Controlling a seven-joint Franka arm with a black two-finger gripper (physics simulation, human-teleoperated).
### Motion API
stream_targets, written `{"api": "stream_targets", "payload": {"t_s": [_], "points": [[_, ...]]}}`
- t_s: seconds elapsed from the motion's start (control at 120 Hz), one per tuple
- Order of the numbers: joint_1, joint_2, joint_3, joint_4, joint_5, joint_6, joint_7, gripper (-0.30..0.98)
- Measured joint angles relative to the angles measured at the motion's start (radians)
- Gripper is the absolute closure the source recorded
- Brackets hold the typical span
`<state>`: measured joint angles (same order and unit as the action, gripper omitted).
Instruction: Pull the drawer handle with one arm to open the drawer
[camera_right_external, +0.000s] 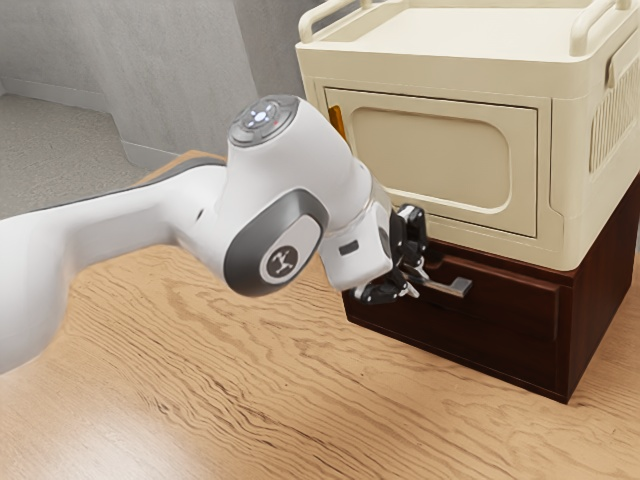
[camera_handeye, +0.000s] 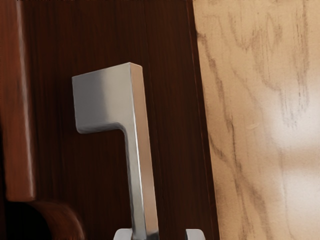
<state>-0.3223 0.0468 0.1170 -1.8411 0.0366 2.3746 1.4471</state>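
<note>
At the dark wooden drawer front (camera_right_external: 505, 318), the gripper (camera_right_external: 416, 277) stands open, with one finger above the metal handle (camera_right_external: 458, 288) and one below. The handle's free end sticks out past the fingers. In the wrist view, the silver handle (camera_handeye: 138, 150) runs down between the tips of the gripper (camera_handeye: 159, 234); it lies close to one tip, with a gap to the other. Whether it touches the near tip I cannot tell. The drawer front (camera_handeye: 175, 125) looks flush with its cabinet, so the drawer appears closed.
A cream box (camera_right_external: 430, 160) with a panelled front and raised rails rests on top of the dark cabinet (camera_right_external: 600, 300), just above the hand. The wooden table (camera_right_external: 270, 390) extends in front of the cabinet and under the arm.
</note>
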Motion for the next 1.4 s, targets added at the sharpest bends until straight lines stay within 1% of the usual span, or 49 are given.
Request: {"api": "stream_targets", "payload": {"t_s": [0.275,0.625,0.933,1.4], "points": [[0.001,-0.005,-0.001,0.015,-0.03,-0.081,-0.037,0.65],[-0.002,-0.039,-0.005,0.016,-0.042,-0.184,-0.082,0.66],[-0.007,-0.085,-0.008,-0.038,-0.042,-0.208,-0.113,0.65],[-0.003,-0.207,-0.038,-0.155,-0.042,-0.215,-0.154,0.66]]}}
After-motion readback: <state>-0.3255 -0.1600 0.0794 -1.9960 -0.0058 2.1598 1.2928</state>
